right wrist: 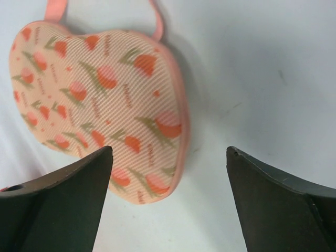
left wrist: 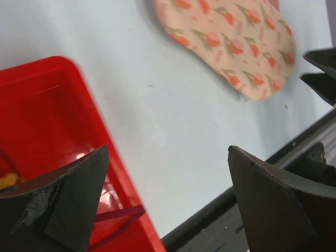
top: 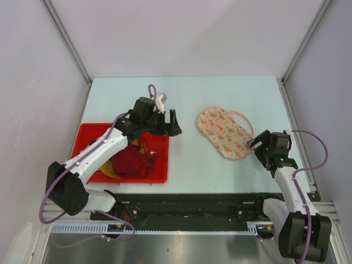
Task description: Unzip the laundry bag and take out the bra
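The laundry bag (top: 224, 132) lies flat and closed on the table right of centre, pale pink with an orange flower print and a pink loop at its far side. It also shows in the left wrist view (left wrist: 231, 42) and the right wrist view (right wrist: 100, 105). My left gripper (top: 168, 127) is open and empty above the right edge of the red tray, well left of the bag; in its own view (left wrist: 168, 157) the jaws stand wide apart. My right gripper (top: 257, 144) is open and empty just off the bag's near right end (right wrist: 168, 152). The bra is hidden.
A red tray (top: 88, 137) at the left holds a dark red garment (top: 132, 162) and a mustard-yellow garment (top: 107, 170). The tray's rim shows in the left wrist view (left wrist: 47, 105). A black rail runs along the table's near edge (top: 192, 201).
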Controlling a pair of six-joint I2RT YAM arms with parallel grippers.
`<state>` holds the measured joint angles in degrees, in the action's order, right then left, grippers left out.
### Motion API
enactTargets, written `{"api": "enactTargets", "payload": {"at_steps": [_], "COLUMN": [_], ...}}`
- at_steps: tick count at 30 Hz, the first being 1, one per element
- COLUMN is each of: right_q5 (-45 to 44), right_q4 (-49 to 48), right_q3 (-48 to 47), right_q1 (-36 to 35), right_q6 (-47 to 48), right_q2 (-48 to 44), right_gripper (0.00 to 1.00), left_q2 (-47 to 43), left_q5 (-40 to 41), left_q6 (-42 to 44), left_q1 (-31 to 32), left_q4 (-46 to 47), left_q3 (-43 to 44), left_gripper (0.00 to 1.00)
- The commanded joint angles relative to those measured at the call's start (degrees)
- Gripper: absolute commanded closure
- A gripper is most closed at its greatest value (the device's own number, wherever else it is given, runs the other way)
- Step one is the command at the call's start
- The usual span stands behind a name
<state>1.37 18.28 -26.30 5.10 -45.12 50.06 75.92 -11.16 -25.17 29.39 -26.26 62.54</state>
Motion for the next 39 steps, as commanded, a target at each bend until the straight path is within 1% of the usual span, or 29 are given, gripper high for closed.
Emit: {"api": "enactTargets", "payload": {"at_steps": [1, 2, 3, 4, 6, 7, 9, 10, 11, 12, 15, 19, 22, 25, 29, 33, 36, 39], "right_q5": [4.9, 8.0, 9.7, 10.9, 13.4, 13.8, 14.7, 15.1, 16.3, 17.1, 19.8, 22.9, 26.6, 30.5, 31.9, 32.4, 32.7, 33.1], "right_q4": [-4.1, -5.5, -9.1, -10.3, -13.9, -14.6, -16.3, -16.6, -16.8, -17.2, -17.5, -17.4, -17.0, -16.9, -16.5, -16.9, -16.7, -17.1], "right_q3": [-0.4, -0.2, 0.4, 0.4, 0.7, 0.7, 0.7, 0.7, 0.7, 0.7, 0.7, 0.7, 0.7, 0.7, 0.7, 0.8, 0.9, 1.2], "right_q1": [3.2, 3.5, 3.5, 3.3, 2.5, 2.3, 1.5, 1.5, 1.6, 1.9, 2.3, 3.9, 6.3, 7.7, 8.7, 8.7, 8.8, 9.0], "right_q6": [2.7, 2.5, 2.5, 2.2, 0.9, 0.4, -0.4, -0.8, -1.2, -2.5, -5.1, -8.4, -10.8, -12.4, -13.4, -13.8, -13.7, -14.2], "right_q2": [5.5, 6.4, 7.8, 9.5, 10.9, 11.3, 12.1, 12.3, 12.2, 11.9, 10.2, 8.3, 7.9, 7.9, 7.7, 7.3, 7.2, 6.9], "right_gripper": [0.13, 0.16, 0.18, 0.23, 0.30, 0.40, 0.53, 0.73, 0.88, 1.00, 1.00, 1.00, 1.00, 1.00, 1.00, 1.00, 1.00, 1.00], "left_q2": [2.9, 4.7, 5.6, 6.7, 9.2, 9.9, 11.7, 12.3, 13.1, 14.6, 17.8, 21.5, 25.9, 28.4, 32.8, 35.8, 37.4, 38.4], "left_q5": [-2.3, -2.5, -3.3, -3.9, -6.6, -7.2, -7.9, -8.1, -8.5, -8.8, -10.5, -13.0, -14.2, -14.3, -14.1, -14.2, -12.7, -10.1], "left_q6": [-2.1, -2.9, -3.6, -5.4, -7.6, -9.7, -12.0, -14.2, -15.2, -16.0, -19.3, -24.2, -26.0, -28.0, -31.1, -37.8, -40.8, -41.9], "left_q1": [8.2, 9.4, 10.5, 12.3, 13.5, 14.4, 15.1, 15.3, 15.3, 15.3, 15.3, 15.3, 15.3, 15.3, 15.3, 15.3, 15.3, 15.3], "left_q4": [1.0, 1.6, 2.0, 3.2, 4.8, 6.8, 8.9, 11.4, 12.5, 13.6, 15.5, 22.8, 24.1, 26.0, 29.9, 37.3, 39.7, 40.8], "left_q3": [5.5, 6.6, 7.1, 7.4, 7.6, 7.5, 6.4, 5.6, 4.4, 4.1, 4.3, 3.5, 5.7, 7.9, 9.7, 9.2, 8.8, 9.5], "left_gripper": [0.00, 0.00, 0.00, 0.00, 0.00, 0.00, 0.00, 0.00, 0.00, 0.00, 0.00, 0.00, 0.00, 0.00, 0.00, 0.00, 0.00, 0.00]}}
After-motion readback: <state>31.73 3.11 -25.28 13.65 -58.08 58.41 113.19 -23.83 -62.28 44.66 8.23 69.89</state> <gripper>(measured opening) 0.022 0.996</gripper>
